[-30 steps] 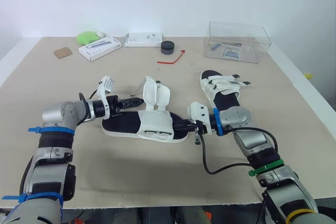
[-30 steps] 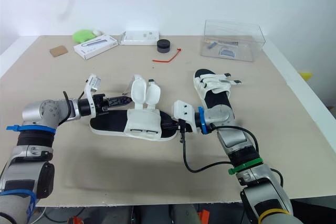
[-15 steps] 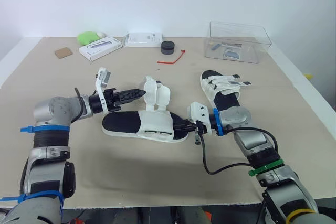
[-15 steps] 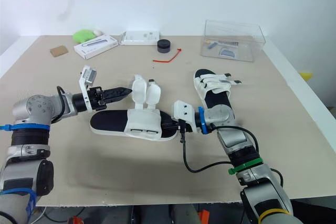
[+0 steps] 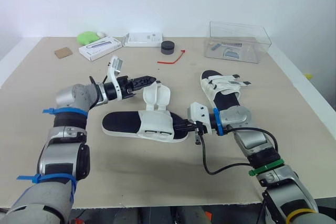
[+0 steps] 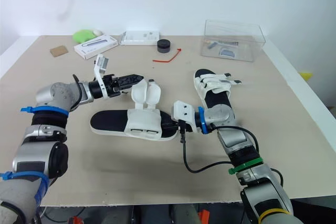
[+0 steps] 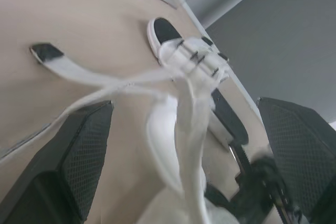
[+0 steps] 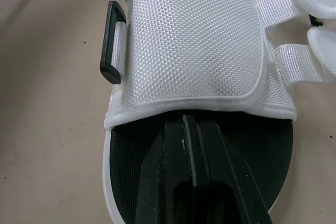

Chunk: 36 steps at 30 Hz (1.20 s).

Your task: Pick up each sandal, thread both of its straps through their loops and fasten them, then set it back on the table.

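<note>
Unfastened sandal (image 5: 144, 125) is lying central on the surface (image 5: 157, 182), right tool (image 8: 190, 121) resting clenched, tips hidden under its upper (image 8: 191, 45), left tool (image 5: 151, 81) hovering released beside its raised straps (image 5: 156, 95).

Both my arms are silver-grey shells with black joints. The left arm (image 5: 67, 135) wears blue tape bands (image 5: 61, 112). The right arm (image 5: 253, 142) carries a blue ring (image 5: 216, 121), a green tie (image 5: 266, 170), a yellow band (image 5: 293, 216) and a looping black cable (image 5: 203, 158). White camera blocks (image 5: 199, 112) back the black-fingered left tool (image 5: 151, 81) and right tool (image 8: 190, 124).
</note>
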Each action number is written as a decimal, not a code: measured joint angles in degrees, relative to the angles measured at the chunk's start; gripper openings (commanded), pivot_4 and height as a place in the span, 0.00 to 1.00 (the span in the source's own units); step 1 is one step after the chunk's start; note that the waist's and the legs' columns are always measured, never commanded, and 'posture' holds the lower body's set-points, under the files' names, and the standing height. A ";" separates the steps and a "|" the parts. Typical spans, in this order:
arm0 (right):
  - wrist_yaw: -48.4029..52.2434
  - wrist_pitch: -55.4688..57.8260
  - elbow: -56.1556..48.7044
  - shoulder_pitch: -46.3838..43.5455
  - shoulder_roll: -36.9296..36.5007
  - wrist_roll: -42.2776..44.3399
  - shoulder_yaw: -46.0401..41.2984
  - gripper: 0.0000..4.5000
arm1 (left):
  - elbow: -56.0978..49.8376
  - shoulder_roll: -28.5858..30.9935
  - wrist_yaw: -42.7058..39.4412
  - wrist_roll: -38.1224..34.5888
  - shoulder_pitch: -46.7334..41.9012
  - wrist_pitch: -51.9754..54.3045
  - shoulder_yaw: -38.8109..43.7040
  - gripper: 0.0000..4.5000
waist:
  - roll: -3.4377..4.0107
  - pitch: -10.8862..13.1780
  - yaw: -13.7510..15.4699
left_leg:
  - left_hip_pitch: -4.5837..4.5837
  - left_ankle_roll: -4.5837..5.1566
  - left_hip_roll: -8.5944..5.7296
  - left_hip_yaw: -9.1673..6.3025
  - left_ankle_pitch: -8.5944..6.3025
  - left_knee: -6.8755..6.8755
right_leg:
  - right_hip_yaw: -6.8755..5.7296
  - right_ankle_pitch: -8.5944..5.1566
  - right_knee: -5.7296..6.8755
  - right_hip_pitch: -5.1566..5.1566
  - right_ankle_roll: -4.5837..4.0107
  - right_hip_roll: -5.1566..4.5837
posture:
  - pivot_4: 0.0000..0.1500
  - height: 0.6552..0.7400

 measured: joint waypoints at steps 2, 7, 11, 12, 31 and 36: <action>-0.12 0.02 -0.08 0.04 0.00 0.00 0.01 0.02 | 3.06 -0.71 -0.24 0.56 -1.62 -1.45 0.00 1.00 | -0.01 0.00 0.00 | 0.00 0.00 0.00 0.00 0.00 0.00 | 0.00 0.00 0.00 0.00 0.01 0.00 | 1.00 1.00; -0.51 0.04 -0.51 0.31 -0.06 0.00 0.03 0.02 | 8.16 -1.00 -0.53 2.43 -3.66 -4.33 0.03 1.00 | -0.01 0.01 -0.02 | -0.02 0.01 0.00 -0.01 0.00 0.00 | 0.00 0.00 0.00 -0.01 0.01 0.01 | 1.00 1.00; -0.68 -0.02 -0.54 0.33 -0.23 0.00 0.03 0.00 | 11.85 -1.38 -0.24 3.29 -5.22 -6.48 0.55 0.88 | -0.02 0.01 -0.02 | -0.04 0.00 0.00 -0.01 0.00 0.03 | 0.00 0.02 0.00 -0.01 0.04 -0.01 | 1.00 1.00; -0.73 -0.07 -0.53 0.34 -0.27 -0.01 0.03 0.00 | 13.26 -1.69 0.14 3.59 -5.95 -7.53 1.31 0.81 | -0.02 0.01 -0.01 | -0.04 0.01 0.00 -0.01 0.00 0.04 | 0.00 0.03 0.00 -0.01 0.06 -0.01 | 1.00 1.00; -0.71 -0.60 -0.70 0.20 -0.75 0.01 0.85 0.00 | -8.57 1.77 -4.28 21.91 7.35 -41.75 -11.73 0.02 | -0.01 0.01 -0.07 | 0.03 -0.06 0.10 0.14 0.00 -0.08 | 0.34 0.05 -0.01 -0.05 0.05 -0.13 | 1.00 1.00; -0.73 -0.75 -0.53 0.09 -1.28 0.02 1.06 0.00 | -24.16 9.40 -5.43 33.87 18.46 -68.74 -19.30 0.02 | -0.02 0.00 0.12 | 0.09 -0.07 0.11 0.16 0.01 -0.10 | 0.27 0.08 -0.03 -0.01 -0.01 -0.35 | 1.00 1.00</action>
